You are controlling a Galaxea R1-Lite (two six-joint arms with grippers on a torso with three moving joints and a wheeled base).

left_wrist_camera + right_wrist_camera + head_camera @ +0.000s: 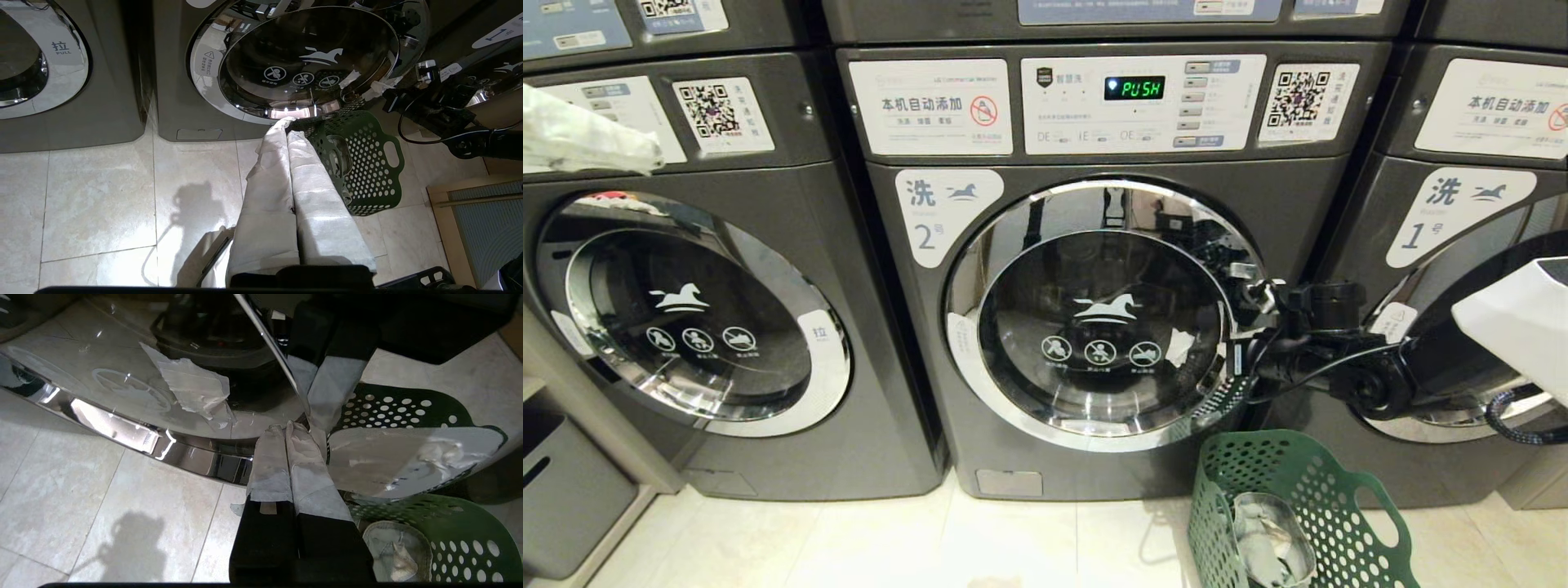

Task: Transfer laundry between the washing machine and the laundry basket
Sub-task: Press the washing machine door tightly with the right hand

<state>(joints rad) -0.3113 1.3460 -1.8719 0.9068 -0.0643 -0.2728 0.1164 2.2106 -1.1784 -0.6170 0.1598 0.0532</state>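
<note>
Door of the washing machine (1094, 318) labelled 2 is still slightly ajar, display reading PUSH. Right gripper (288, 430) is reaching in at the right edge of the chrome door ring, fingers pressed together with nothing between them, tips sitting right at the rim's edge; can't tell whether they are actually touching it. Left gripper (286, 124) is parked off to the left, wrapped fingers (269, 192) also pressed together and empty, pointing toward the bottom of the door. Laundry basket (1347, 498) is standing on the floor just beside the machine's lower right corner, under the right arm, with the laundry (1270, 539), a small pale grey bundle, lying in it. Judging by this, the step in hand is getting the door shut. To do it well: be pressing the closed fingertips against the ring edge on the right side, pushing in along the door's swing, not straight sideways, and keeping the arm clear of the basket rim below.
</note>
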